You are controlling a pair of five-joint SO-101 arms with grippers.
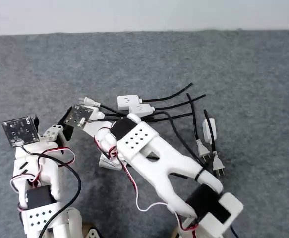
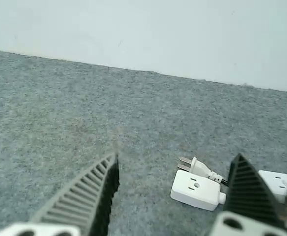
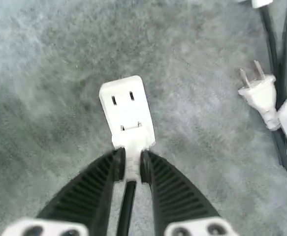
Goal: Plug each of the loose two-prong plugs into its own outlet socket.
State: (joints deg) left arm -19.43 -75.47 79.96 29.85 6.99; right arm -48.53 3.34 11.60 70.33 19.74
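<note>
High view: two-prong plugs [image 1: 202,148] lie loose on the grey bench [image 1: 263,74], close to the white outlet sockets [image 1: 127,101]. Left wrist view: the left pincer [image 2: 175,164] is spread and empty, with a spare socket [image 2: 195,189] ahead of it. Right wrist view: the right pincer [image 3: 132,160] pinches a plug, its prongs over the socket [image 3: 126,110], which lies flat, so the step is judged to be plugging the held plug into it. Next, the held plug must be pushed in, its prongs aligned with the slots.

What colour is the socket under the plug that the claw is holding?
White; the socket shows best in right wrist view.
</note>
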